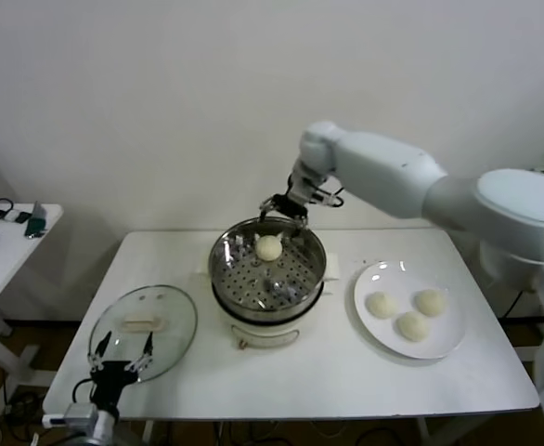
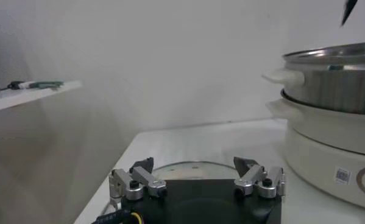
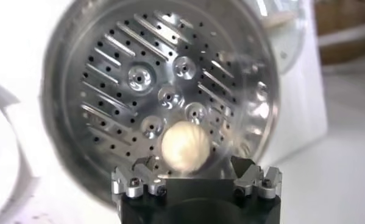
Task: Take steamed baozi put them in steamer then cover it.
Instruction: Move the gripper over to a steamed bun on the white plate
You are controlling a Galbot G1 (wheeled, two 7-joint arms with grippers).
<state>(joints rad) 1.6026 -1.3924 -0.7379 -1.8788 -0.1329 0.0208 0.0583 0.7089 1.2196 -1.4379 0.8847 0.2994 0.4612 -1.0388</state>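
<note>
One baozi (image 1: 268,247) lies on the perforated bottom of the steel steamer (image 1: 230,275), toward its far side; it also shows in the right wrist view (image 3: 184,145). My right gripper (image 1: 285,206) is open just above the steamer's far rim, clear of that bun (image 3: 193,167). Three more baozi (image 1: 382,305) (image 1: 430,302) (image 1: 411,326) lie on the white plate (image 1: 450,343) at the right. The glass cover (image 1: 170,316) with its cream handle (image 1: 142,325) lies flat on the table at the left. My left gripper (image 1: 122,353) is open at the cover's near edge (image 2: 195,169).
The steamer (image 2: 337,82) sits on a white cooker base (image 1: 267,332) at the table's middle. A small side table (image 1: 12,243) with loose items stands far left. The wall is close behind the table.
</note>
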